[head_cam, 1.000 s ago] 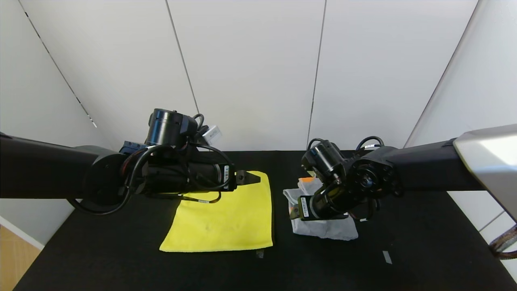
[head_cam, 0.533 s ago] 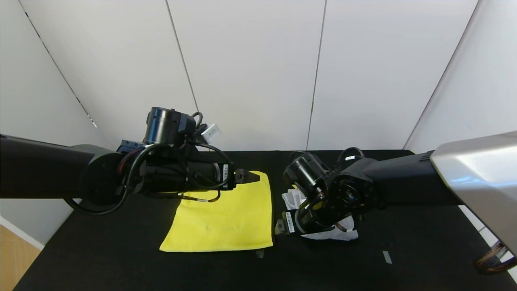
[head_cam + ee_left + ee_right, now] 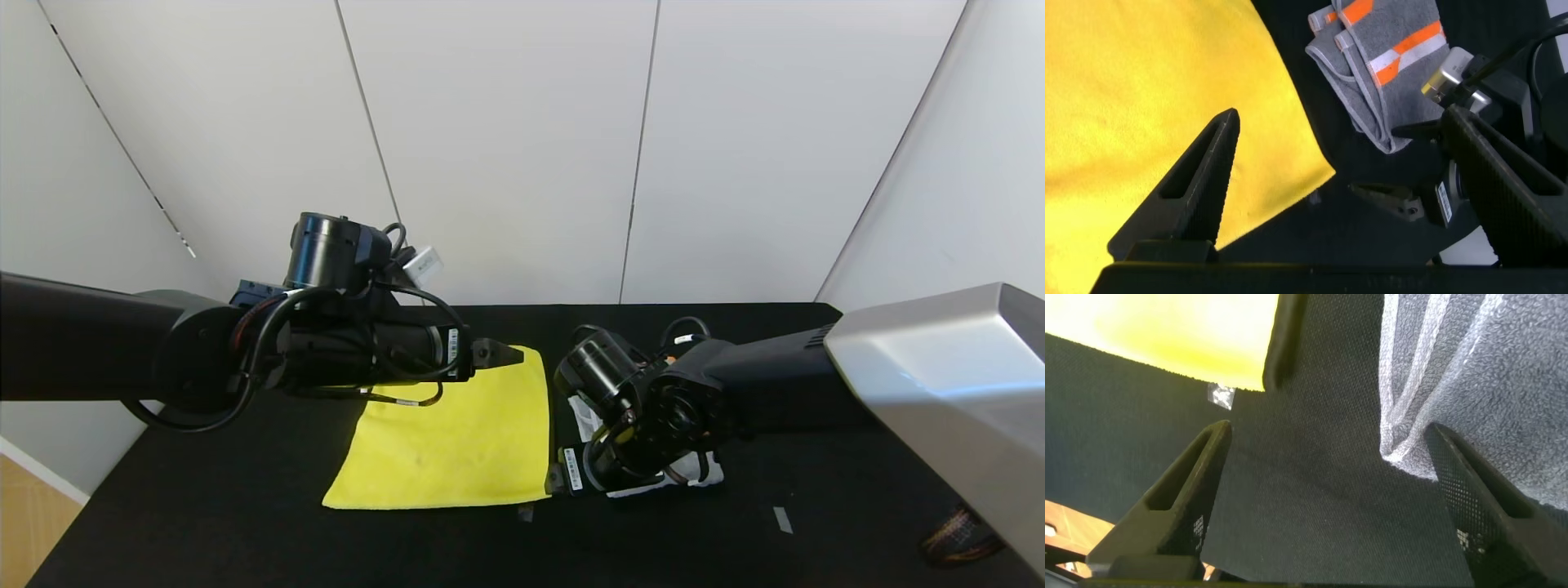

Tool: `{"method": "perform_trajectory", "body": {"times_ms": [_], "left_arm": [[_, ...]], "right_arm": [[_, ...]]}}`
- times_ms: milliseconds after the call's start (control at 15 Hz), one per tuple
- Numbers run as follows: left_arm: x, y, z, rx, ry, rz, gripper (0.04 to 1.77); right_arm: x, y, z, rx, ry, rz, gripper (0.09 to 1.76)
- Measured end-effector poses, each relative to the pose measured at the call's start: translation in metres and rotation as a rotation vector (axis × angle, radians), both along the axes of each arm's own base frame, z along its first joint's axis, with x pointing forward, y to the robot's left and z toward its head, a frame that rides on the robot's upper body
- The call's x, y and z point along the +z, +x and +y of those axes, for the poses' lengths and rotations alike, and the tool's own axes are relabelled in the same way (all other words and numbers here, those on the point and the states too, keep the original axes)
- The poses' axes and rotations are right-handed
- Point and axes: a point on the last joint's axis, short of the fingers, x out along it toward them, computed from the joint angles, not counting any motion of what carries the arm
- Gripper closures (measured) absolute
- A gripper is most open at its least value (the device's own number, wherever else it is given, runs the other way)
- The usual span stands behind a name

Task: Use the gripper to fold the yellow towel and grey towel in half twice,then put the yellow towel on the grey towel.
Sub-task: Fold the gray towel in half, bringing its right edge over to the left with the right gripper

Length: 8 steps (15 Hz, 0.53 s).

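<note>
The yellow towel (image 3: 457, 445) lies flat on the black table (image 3: 245, 539), left of centre. My left gripper (image 3: 508, 354) hovers open over its far right part; in the left wrist view its jaws (image 3: 1339, 163) span the yellow towel's (image 3: 1143, 73) corner and bare table. The grey towel (image 3: 586, 415) lies folded to the right, mostly hidden by my right arm; its orange stripes (image 3: 1388, 65) show from the left wrist. My right gripper (image 3: 555, 482) is low and open over bare table between the yellow towel (image 3: 1184, 327) and the grey towel's (image 3: 1478, 384) corner, with one finger (image 3: 1478, 498) beside that corner.
Two small bits of tape (image 3: 782, 519) (image 3: 525, 512) are stuck on the table near its front. White wall panels (image 3: 506, 147) stand behind the table. The table's left edge drops to a wooden floor (image 3: 24, 523).
My right arm has swung left and down, from over the grey towel to the gap by the yellow towel's near corner, its jaws widening a little. The left arm has barely moved.
</note>
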Motion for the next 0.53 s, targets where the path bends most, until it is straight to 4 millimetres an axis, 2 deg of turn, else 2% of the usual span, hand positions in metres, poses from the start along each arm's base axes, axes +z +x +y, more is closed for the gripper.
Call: {"method": "perform_trajectory", "body": {"times_ms": [267,533], "left_arm": [[0.002,0.0,0.001,0.002,-0.003,-0.005,0.09],[0.004,0.0,0.005,0.009,-0.006,-0.011,0.09]], "right_arm": [[0.004,0.0,0.0,0.001,0.004,-0.011,0.16],[0.018,-0.003,-0.002,0.001,0.02,-0.035,0.15]]}}
